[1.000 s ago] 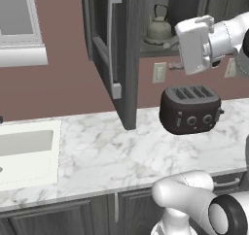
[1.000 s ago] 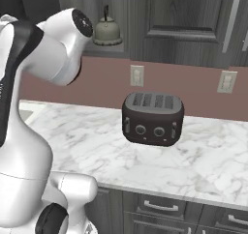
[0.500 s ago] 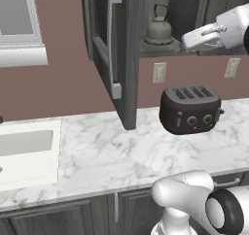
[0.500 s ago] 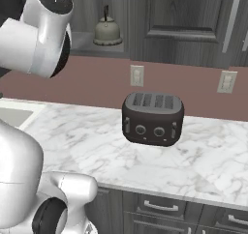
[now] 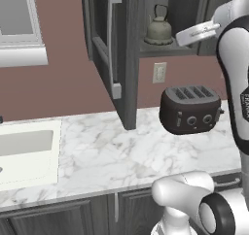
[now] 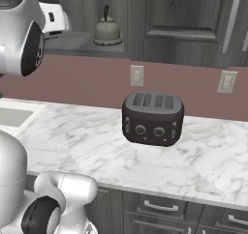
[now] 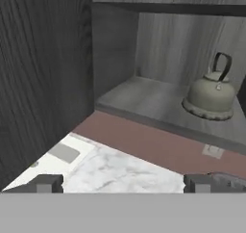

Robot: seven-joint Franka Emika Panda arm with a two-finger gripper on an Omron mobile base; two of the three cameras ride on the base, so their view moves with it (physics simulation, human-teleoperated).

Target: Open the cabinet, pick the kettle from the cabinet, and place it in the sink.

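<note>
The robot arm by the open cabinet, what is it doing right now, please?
The cabinet door is already swung open, and the kettle sits on its lower shelf, not yet touched. The white arm has its hand raised to shelf height beside the kettle; in the hand view the claw is open, empty and apart from it. The toaster stands on the counter below, and the sink waits at the left.

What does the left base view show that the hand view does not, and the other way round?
Only the left base view shows the toaster, the open cabinet door's silver handle and the arm's white hand near the shelf. Only the hand view shows the claw, fingertips wide apart and empty. Both show the kettle on the cabinet shelf and the marble counter.
</note>
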